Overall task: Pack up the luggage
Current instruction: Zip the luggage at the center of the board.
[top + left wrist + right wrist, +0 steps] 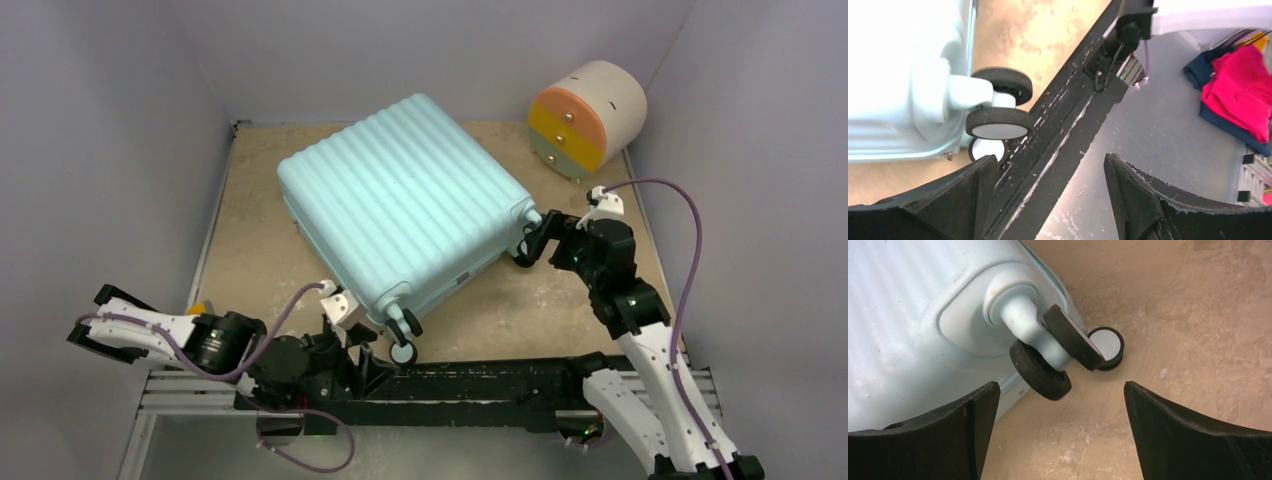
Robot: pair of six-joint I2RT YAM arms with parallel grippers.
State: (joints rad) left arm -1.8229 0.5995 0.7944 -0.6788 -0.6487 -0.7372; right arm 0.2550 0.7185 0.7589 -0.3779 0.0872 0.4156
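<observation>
The large pale teal hard-shell suitcase point(400, 200) lay flat on the beige desk point(250, 250) with its ribbed shell facing up. The two halves looked closed, and nothing could be seen of the inside. It lay turned at an angle, with one wheel corner toward the black rail point(480, 380) at the near edge of the desk. The round cream drawer unit point(588, 115) stood apart from it at the far right.

The left gripper point(362, 342) was spread open and held nothing. In the left wrist view its black fingers point(963, 200) were just below the small black-and-white wheels point(998, 124) of the near corner. Whether one finger touched the lowest wheel could not be told.

The right gripper point(528, 242) was also spread open and empty. In the right wrist view its fingers point(948, 430) were near the twin wheel point(1040, 372) of the right corner, with bare desk between them.

In my judgement, the step in hand was to move or turn the suitcase by its wheel end, so that it could then be opened. To do this well, the fingers should press on the firm shell corner or the wheel stem. They should not press on the wheel discs, because these swivel and roll away. Both arms should push together and slowly, so that the case slides and does not tip onto the rail.
</observation>
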